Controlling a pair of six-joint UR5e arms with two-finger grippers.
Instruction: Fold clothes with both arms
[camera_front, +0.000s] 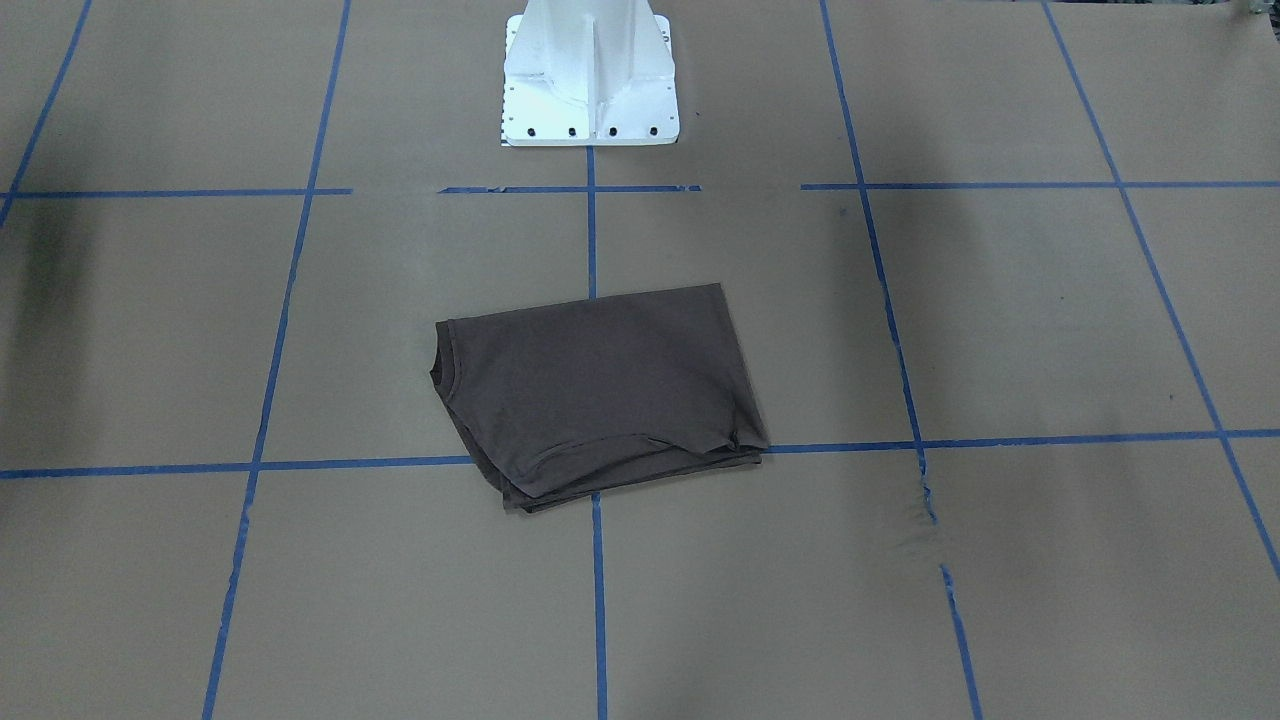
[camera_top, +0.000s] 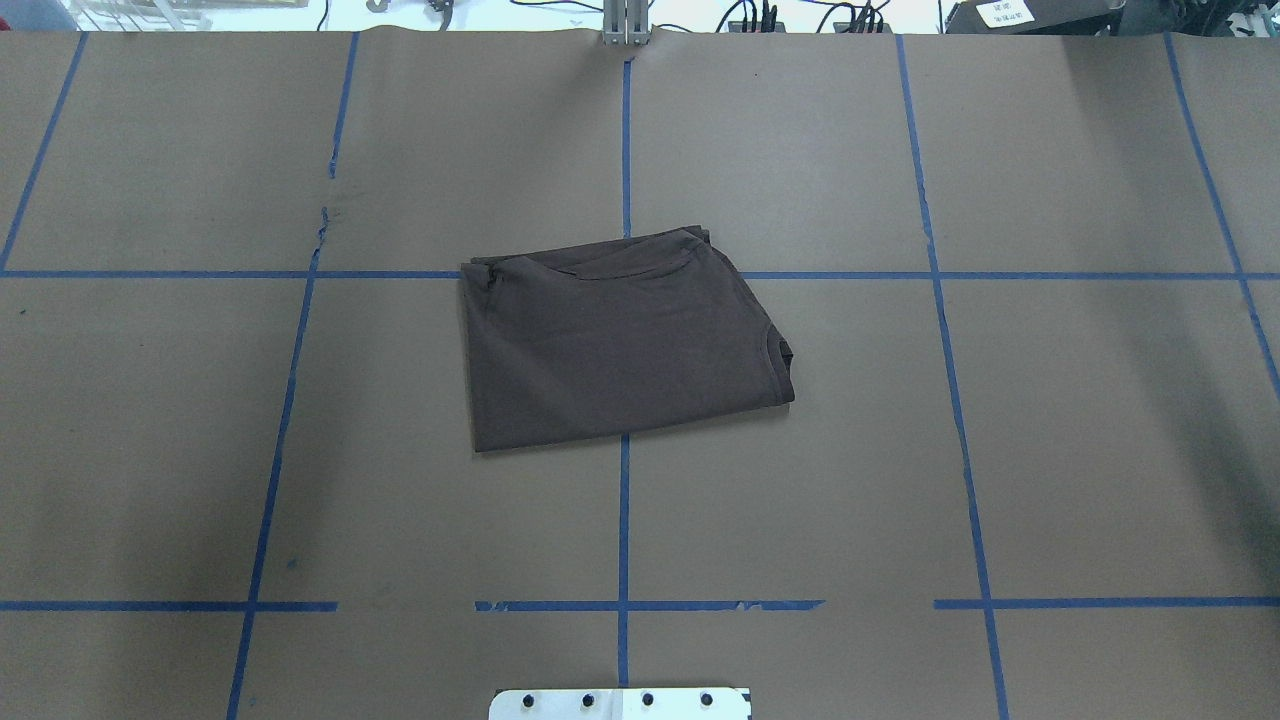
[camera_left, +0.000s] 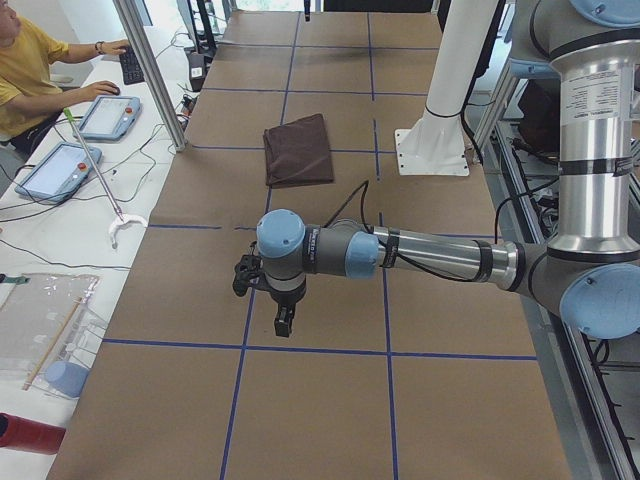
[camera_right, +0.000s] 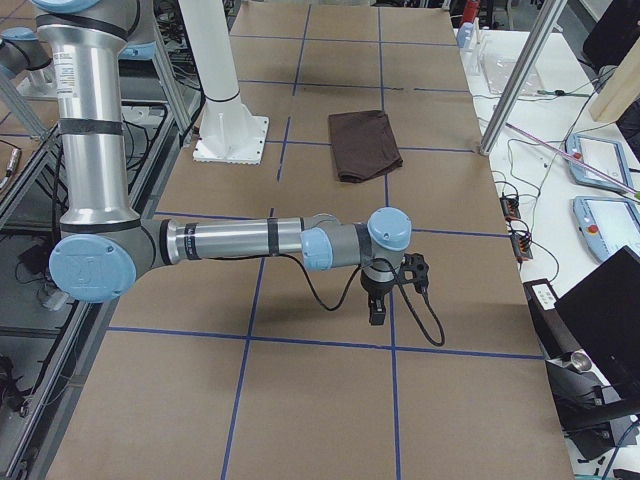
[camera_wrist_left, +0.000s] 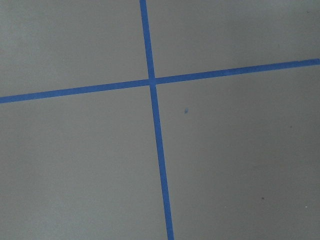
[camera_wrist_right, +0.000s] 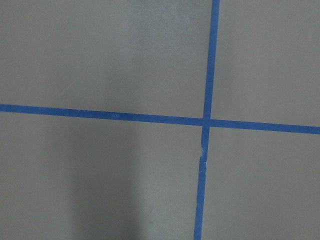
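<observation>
1. We see the brown T-shirt (camera_top: 620, 340) folded into a compact, roughly rectangular bundle. It lies flat near the middle of the counter (camera_top: 1050, 450), in front of the white pedestal (camera_front: 590, 80).
2. The bundle covers a crossing of the blue tape lines (camera_wrist_left: 155, 82). A rounded, hemmed opening shows at its edge on the robot's right, and layered folds show along its far edge.
3. The left arm (camera_left: 440, 255) stretches low over the counter's left end. The left hand (camera_left: 285, 320) points down above bare brown paper, well apart from the T-shirt. We cannot tell whether it is released or clenched.
4. The right arm (camera_right: 230, 240) mirrors it at the other end. The right hand (camera_right: 377, 312) hangs over a tape line, also well apart from the T-shirt, and again we cannot tell its state.
5. Both wrist views show only brown paper and a tape crossing.
6. A person (camera_left: 25, 60) in a yellow top sits beyond the counter's far edge.
</observation>
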